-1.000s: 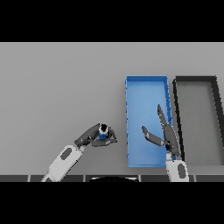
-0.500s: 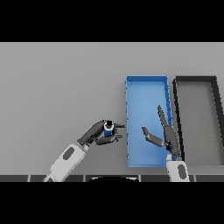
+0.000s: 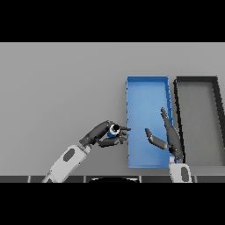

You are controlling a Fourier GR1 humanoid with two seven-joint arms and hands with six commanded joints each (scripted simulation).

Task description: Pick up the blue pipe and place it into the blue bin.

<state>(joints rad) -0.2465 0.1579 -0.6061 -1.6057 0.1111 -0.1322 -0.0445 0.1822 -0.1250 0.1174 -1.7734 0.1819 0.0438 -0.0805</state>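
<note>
My left hand (image 3: 100, 133) is shut on the blue pipe (image 3: 113, 131), fingers and thumb curled round it. It holds the pipe over the table, just left of the blue bin (image 3: 147, 82). The pipe's ring-shaped end faces up toward me. My right hand (image 3: 171, 138) is open with straight fingers over the blue bin, thumb spread to the left. The bin is a long blue tray right of the table's middle, with nothing in it.
A black bin (image 3: 196, 81) of the same shape stands right beside the blue bin. The grey table (image 3: 61, 88) stretches wide to the left and back.
My left hand has carried the pipe to the right, from further left on the table to the blue bin's left side. My right hand has moved slightly to the right.
</note>
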